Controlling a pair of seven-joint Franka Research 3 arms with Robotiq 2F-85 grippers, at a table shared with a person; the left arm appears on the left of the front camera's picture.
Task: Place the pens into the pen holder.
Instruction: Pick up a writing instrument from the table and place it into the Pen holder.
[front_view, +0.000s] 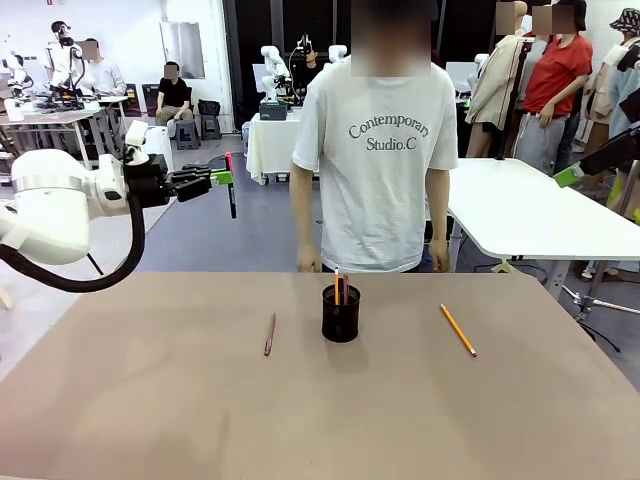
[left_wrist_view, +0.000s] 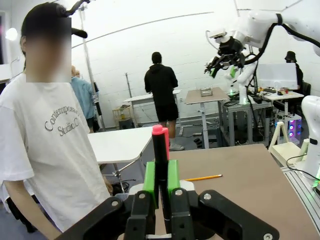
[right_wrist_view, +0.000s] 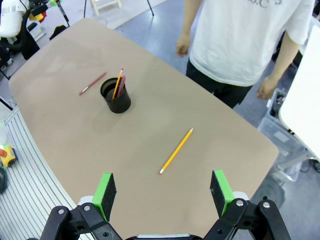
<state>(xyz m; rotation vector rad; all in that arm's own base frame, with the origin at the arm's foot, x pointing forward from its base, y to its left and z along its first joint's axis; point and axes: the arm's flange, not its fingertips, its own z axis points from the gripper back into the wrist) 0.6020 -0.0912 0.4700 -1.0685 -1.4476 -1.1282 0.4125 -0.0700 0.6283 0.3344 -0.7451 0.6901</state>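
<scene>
Pens (front_view: 337, 287) half-hidden inside pen holder (front_view: 341, 322)

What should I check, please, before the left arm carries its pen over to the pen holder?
1. Left claw shut on the red-and-black pen: ok.
2. Pen roughly upright, pink end up: ok.
3. Pen above the pen holder: not ok, it hangs high off to the table's left.
4. Holder upright, opening partly free: ok.
5. Person's hands apart from the holder, at the far edge: ok.
6. Right claw open, high above the table, off the path: ok.
</scene>
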